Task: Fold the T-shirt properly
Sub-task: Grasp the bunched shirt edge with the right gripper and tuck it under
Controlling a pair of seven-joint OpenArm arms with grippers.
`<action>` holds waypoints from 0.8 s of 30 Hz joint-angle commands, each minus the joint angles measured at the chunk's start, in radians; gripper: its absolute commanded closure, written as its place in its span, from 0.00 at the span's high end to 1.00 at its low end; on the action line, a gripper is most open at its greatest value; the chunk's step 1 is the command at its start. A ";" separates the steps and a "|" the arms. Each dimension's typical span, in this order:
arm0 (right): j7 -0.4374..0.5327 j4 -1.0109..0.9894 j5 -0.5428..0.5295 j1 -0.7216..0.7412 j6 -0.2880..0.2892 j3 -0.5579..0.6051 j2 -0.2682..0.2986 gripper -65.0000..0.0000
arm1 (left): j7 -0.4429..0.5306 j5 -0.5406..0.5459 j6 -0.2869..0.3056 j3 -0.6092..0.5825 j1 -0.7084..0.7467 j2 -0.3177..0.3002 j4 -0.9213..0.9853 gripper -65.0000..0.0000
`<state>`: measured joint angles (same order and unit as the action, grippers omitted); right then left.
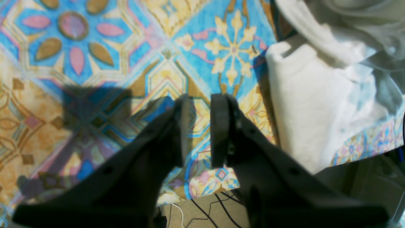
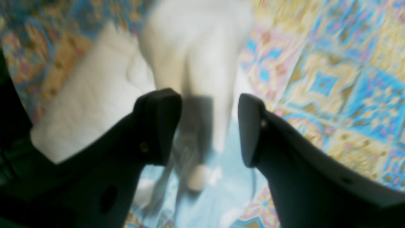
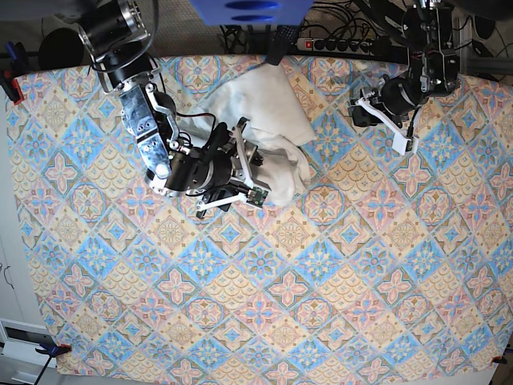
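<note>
Right gripper (image 2: 210,128) is standing with its jaws well apart, nothing pinched between them; the T-shirt (image 2: 193,57) is lying just ahead of the tips toward 12 o'clock in the right wrist view, with a thin fold trailing down through the gap, and whether cloth is touching either finger cannot be told because that view is blurring heavily. In the base view this gripper (image 3: 240,172) is hovering at the shirt's 8 o'clock edge, its fingers overlapping the crumpled white heap (image 3: 268,120), which is sitting on the patterned tablecloth (image 3: 321,289) at about 12 o'clock of the table. Left gripper (image 1: 200,129) is showing a narrow gap, empty, over bare cloth; the shirt (image 1: 313,104) is lying at its 2 o'clock, apart from it. In the base view this gripper (image 3: 385,112) is sitting well apart at the shirt's 3 o'clock. The print and neck label are not showing anywhere; the shirt's far edge is showing just below a blue object (image 3: 250,11) at the top.
</note>
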<state>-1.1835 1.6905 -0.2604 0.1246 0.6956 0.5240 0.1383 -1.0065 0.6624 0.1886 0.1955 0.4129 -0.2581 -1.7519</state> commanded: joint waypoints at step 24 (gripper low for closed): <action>0.061 0.240 -0.236 -0.096 0.003 -0.118 0.206 0.06 | 0.059 0.010 0.005 0.005 -0.001 -0.016 -0.013 0.17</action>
<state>-1.1366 1.9118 -0.4831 0.0170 0.6949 0.4107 0.3382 -0.9524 0.6594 0.1883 0.1986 0.4133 -0.2661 -1.7519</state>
